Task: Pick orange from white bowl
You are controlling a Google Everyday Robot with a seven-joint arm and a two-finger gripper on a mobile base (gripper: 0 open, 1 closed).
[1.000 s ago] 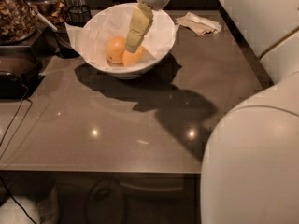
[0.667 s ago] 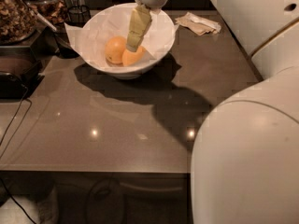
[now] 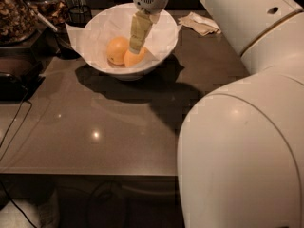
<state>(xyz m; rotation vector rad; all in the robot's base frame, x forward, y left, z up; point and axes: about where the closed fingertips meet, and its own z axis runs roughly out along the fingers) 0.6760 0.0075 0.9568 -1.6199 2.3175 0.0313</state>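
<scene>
Countertop (image 3: 95, 127), white bowl (image 3: 167, 36): gripper (image 3: 136, 49) still on orange (image 3: 131, 60)

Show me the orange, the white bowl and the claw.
orange (image 3: 137, 59), camera view, on its front skin below the claw.
white bowl (image 3: 150, 65), camera view, on its near right wall.
claw (image 3: 135, 46), camera view, on its tip, down inside the bowl at the orange.
</scene>
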